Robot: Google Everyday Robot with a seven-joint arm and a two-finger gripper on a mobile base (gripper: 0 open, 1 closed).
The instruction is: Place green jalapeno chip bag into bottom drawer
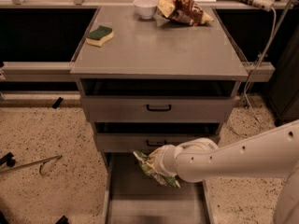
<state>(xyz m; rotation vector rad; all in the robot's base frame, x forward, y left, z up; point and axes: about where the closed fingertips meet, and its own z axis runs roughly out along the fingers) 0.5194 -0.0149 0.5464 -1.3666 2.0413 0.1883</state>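
Observation:
The green jalapeno chip bag point(150, 170) is a crumpled light-green and white foil bag held over the open bottom drawer point(140, 197), just below the middle drawer's front. My gripper point(158, 166) is at the end of the white arm reaching in from the right and is shut on the bag; the wrist and the bag hide most of the fingers. The bag hangs above the drawer's flat grey floor, near its back.
On the cabinet top point(159, 45) lie a green-topped yellow sponge point(99, 35), a white bowl point(145, 7) and a brown-and-yellow snack bag point(182, 9). Two shallower drawers with black handles point(159, 108) sit above. A cable point(261, 55) hangs at the right; speckled floor surrounds.

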